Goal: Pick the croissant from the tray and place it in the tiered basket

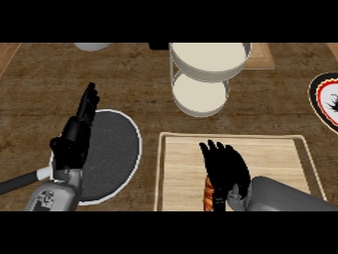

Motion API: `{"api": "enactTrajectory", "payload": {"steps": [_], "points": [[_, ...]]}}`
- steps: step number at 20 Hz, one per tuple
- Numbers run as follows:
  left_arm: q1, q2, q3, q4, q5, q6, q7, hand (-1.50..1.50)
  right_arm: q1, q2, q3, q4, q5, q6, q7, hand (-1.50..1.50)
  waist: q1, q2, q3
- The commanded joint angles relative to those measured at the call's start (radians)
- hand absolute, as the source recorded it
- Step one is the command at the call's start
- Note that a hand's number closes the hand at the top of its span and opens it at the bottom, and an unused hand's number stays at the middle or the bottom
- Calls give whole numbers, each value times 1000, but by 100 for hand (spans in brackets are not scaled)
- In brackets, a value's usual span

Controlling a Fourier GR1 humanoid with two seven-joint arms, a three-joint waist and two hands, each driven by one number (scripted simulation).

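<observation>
A wooden tray (182, 163) lies on the counter at the lower centre. On it lies the croissant (209, 194), of which only a brown-orange strip shows at the left edge of my right hand (223, 163). That hand lies over the croissant with its fingers straight and pointing away from me, open. The tiered basket (208, 58) stands beyond the tray at the top centre, with a second white tier (199, 95) below the upper one; both tiers look empty. My left hand (73, 141) rests open, fingers up, at the left.
A dark round pan (116, 149) with a pale rim lies under the left hand, its handle running to the lower left. A plate (325, 99) with a red and black rim bears a dark printed design at the right edge. A white bowl (92, 46) sits at the top left.
</observation>
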Motion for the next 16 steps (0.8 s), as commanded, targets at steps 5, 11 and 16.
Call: {"api": "enactTrajectory", "payload": {"steps": [5, 11, 16], "points": [[22, 0, 17, -32, 7, -11, 27, 0, 58, 17, 38, 34, 252, -16, 50, 150, 3, -1, 0], [15, -13, 17, 32, -7, -30, -44, 0, 76, 75, 21, 91, 377, 26, 4, 150, 1, 2, 0], [13, -9, 1, -16, -15, -33, -4, 0, -75, 391, -35, 343, 391, 57, 155, 150, 38, 8, -1]]}}
